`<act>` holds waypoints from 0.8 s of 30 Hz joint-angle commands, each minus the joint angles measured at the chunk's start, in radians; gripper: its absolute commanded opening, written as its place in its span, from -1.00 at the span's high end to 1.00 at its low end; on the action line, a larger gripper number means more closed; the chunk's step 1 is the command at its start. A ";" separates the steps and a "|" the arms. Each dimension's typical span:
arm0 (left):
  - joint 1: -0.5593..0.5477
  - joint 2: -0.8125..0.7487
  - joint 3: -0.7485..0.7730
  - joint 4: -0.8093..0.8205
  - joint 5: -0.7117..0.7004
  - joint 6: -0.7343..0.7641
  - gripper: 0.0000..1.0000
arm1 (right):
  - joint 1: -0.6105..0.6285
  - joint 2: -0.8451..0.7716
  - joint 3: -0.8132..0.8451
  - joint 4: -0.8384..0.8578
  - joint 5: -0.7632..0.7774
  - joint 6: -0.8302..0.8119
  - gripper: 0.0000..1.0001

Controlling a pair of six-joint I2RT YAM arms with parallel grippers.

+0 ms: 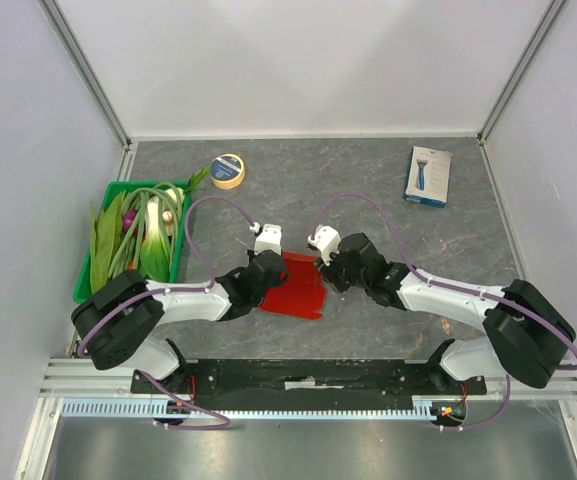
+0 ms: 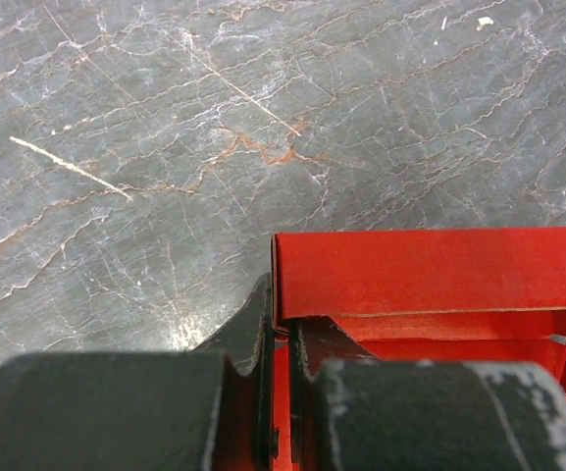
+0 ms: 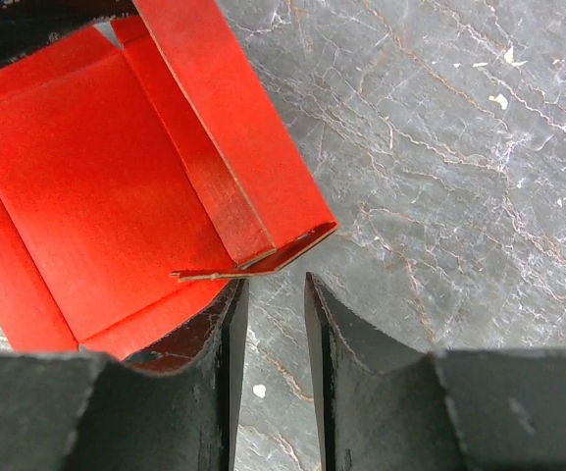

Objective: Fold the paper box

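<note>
Paper box (image 1: 300, 288) part-way through folding, lying at the middle of the grey table (image 1: 418, 330) between the two arms, red inner face up. Left claw (image 2: 283, 339) is closed tight on an edge at the box's left side, pinching thin red card between its fingers (image 2: 243, 339) at the corner of a long panel that stands up from the base. Right claw (image 3: 273, 314) hangs at the opposite side of the box with its jaws parted a moderate way and only bare table showing between them. It holds nothing, though one finger (image 3: 214, 343) sits just under a small bent corner tab (image 3: 283, 253). Done so far, by the look of it: the long side wall (image 3: 233, 147) nearest the right claw is raised and creased along its length, and the tab at its end is turned across the corner. Left to do, judged from the same views: the other panels lie flat or only slightly lifted, no corner looks locked, and the blank does not yet hold a closed box shape, so most of the folding appears to remain. Green bin (image 1: 133, 184) of leafy vegetables, tape roll (image 1: 228, 171) and white-and-blue retail box (image 1: 428, 176) stand well apart from the work.
</note>
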 commanded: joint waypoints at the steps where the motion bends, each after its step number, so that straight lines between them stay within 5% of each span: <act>1: -0.002 -0.022 0.055 -0.067 0.029 -0.094 0.96 | 0.011 -0.055 -0.017 0.152 0.013 0.019 0.25; 14: -0.003 -0.064 0.133 -0.228 0.023 -0.203 0.96 | 0.034 -0.112 -0.073 0.278 0.171 0.153 0.16; 24: -0.002 -0.097 0.132 -0.251 0.009 -0.200 0.96 | 0.043 -0.121 -0.118 0.379 0.150 0.138 0.07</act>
